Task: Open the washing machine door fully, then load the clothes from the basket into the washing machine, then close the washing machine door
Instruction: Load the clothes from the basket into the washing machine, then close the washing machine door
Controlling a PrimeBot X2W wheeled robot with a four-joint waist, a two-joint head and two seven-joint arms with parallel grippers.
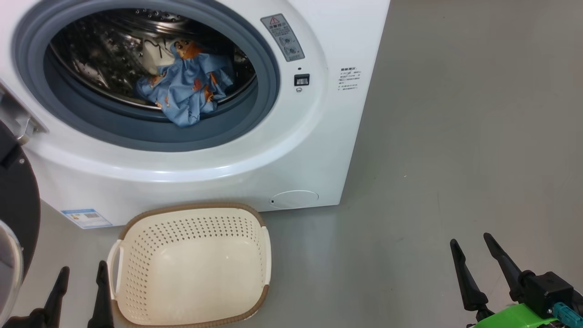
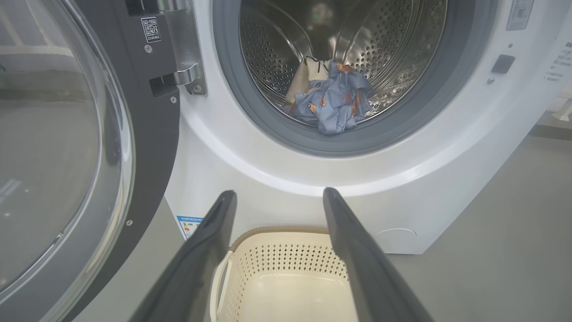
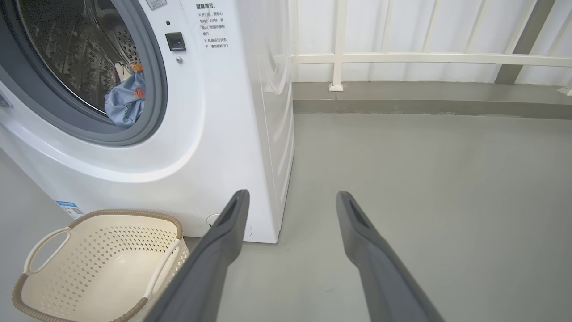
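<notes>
Left gripper and right gripper both stand spread, nothing between their long, tapered dark fingers: the left beside the white handle of the basket, the right well apart over smooth grey floor. The clothes, a crumpled bundle of blue fabric with orange bears, lie at the front of the perforated steel drum, one fold draped onto the grey rubber gasket of the glossy white washing machine. The washing machine door, black-rimmed with bulging clear glass, hangs swung wide at the left, and the rounded cream basket, perforated and brown-rimmed, sits just before the machine.
</notes>
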